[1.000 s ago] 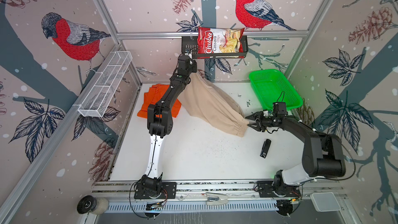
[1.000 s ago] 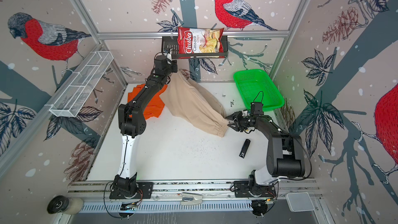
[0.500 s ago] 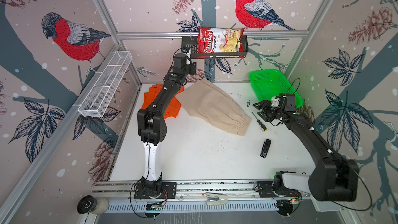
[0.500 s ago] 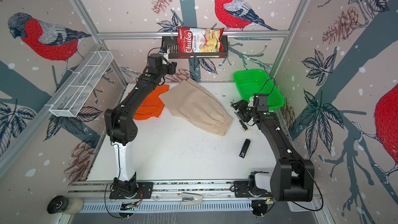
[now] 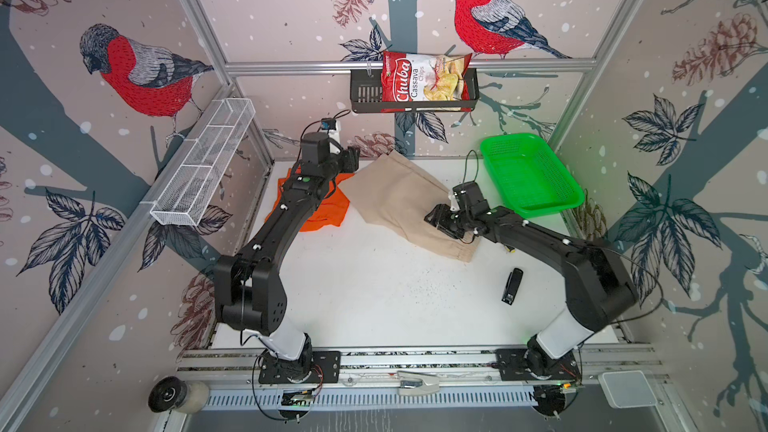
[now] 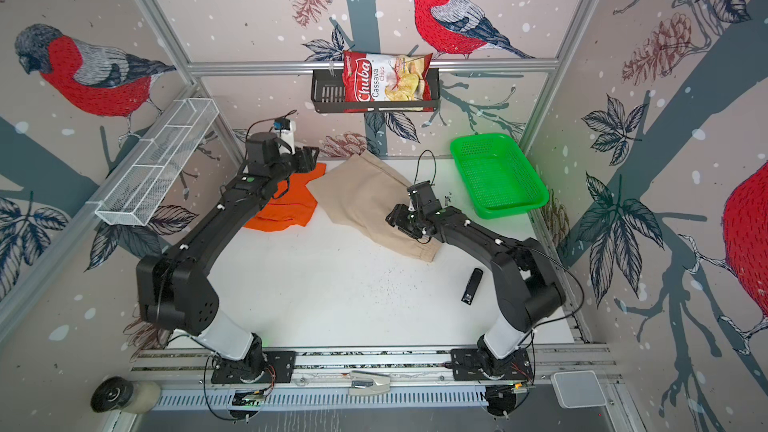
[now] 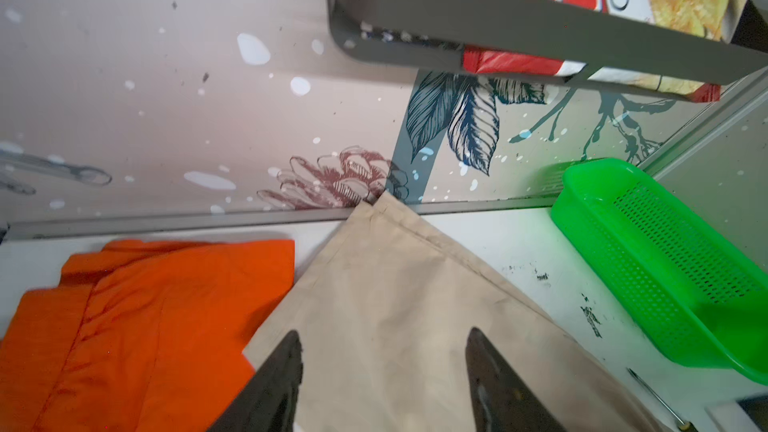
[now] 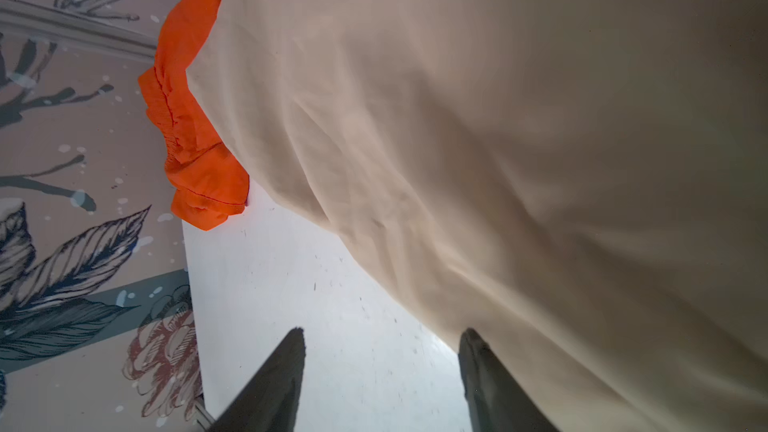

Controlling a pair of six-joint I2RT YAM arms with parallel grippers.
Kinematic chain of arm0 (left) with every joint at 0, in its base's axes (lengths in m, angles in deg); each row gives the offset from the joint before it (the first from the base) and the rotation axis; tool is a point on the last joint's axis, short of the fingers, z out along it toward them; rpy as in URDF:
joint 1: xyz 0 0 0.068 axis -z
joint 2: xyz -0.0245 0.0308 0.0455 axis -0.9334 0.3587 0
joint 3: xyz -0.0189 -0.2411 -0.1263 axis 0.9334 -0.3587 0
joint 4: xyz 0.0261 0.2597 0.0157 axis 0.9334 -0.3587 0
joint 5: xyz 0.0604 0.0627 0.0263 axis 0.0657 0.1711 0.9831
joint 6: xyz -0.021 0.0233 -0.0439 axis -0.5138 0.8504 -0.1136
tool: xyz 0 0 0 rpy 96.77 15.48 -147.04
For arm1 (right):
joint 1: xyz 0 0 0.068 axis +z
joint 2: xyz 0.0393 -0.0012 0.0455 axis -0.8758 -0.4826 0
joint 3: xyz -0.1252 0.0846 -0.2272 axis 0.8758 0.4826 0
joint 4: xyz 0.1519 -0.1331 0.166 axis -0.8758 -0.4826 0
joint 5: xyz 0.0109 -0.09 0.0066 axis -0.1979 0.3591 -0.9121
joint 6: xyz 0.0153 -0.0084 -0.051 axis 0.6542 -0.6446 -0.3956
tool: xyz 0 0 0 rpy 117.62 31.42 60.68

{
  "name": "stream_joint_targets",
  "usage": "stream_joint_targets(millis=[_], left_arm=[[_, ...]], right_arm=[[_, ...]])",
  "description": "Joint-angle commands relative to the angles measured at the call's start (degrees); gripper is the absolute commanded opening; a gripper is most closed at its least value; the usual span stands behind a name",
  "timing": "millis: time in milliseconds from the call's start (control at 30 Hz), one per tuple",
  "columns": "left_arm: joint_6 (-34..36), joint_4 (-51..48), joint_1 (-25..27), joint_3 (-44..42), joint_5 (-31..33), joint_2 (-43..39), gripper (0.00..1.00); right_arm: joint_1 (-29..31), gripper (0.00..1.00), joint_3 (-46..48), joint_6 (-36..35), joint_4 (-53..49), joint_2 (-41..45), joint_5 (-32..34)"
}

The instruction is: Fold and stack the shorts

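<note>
The beige shorts [image 5: 395,197] lie flat on the white table, one hem corner at the back wall and the gathered waist [image 5: 459,249] toward the front right. The orange shorts [image 5: 328,211] lie bunched at the back left, their edge tucked under the beige pair, partly hidden by my left arm. My left gripper [image 5: 354,158] hovers open above the beige shorts' back left part [image 7: 382,305], nothing between its fingers. My right gripper [image 5: 431,218] stands open over the beige shorts' front edge [image 8: 498,160], one fingertip [image 8: 469,340] over cloth and the other over bare table.
A green mesh basket [image 5: 532,176] stands at the back right. A black stapler-like object [image 5: 512,286] lies at the front right. A white wire basket [image 5: 203,164] hangs on the left wall. A black shelf with a chips bag [image 5: 424,81] hangs on the back wall above the shorts.
The beige shorts, held up and stretched between both grippers a second ago, were let go and now lie flat. My left gripper drew back left; my right gripper rose, then returned over the waist end.
</note>
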Motion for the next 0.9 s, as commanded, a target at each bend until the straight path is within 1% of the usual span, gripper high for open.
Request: stream_joint_targets(millis=[0,133,200,267,367,467,533,600,733,800,867], left_arm=[[-3.5,3.2,-1.6,-5.2,-1.3,-4.0,0.62],[-3.6,2.1,-2.5,-10.4,0.5,-8.3,0.62],[-4.2,2.0,-2.9,-12.6,0.7,-9.6,0.62],[-5.3,2.0,-3.4,-14.4,0.1,-10.6,0.62],[-6.8,1.7,-3.9,-16.8,-1.1,-11.1,0.62],[-9.1,1.8,-4.2,-19.2,-3.2,-11.0,0.62],[-12.0,1.7,-4.2,-21.4,-4.1,-11.0,0.62],[-13.9,1.5,-4.2,-23.7,-5.7,-11.0,0.62],[-17.0,1.4,-4.2,-27.9,-9.9,-10.6,0.63],[-19.3,2.8,-4.3,-30.7,-11.0,-10.2,0.64],[-22.1,6.6,-4.3,-34.1,-13.0,-9.6,0.64]], right_arm=[[0.5,0.60,-4.0,-3.1,3.8,-6.2,-0.2],[0.1,0.60,-6.2,-5.0,2.0,-13.2,-0.6],[0.0,0.59,-4.6,-5.7,1.0,-13.9,-1.0],[0.3,0.59,-0.9,-6.1,1.0,-12.3,-1.6],[0.7,0.59,7.0,-6.2,0.9,-7.7,-2.4],[1.3,0.59,16.5,-6.4,0.7,-1.0,-3.5],[1.4,0.59,22.0,-7.2,-0.7,4.1,-4.4],[1.2,0.59,25.5,-9.3,-3.4,8.6,-4.6],[-2.1,0.60,26.7,-14.0,-10.1,17.1,-5.3],[-4.9,0.60,25.3,-15.1,-11.0,19.9,-7.0],[-7.8,0.61,23.6,-15.1,-10.2,21.9,-9.5]])
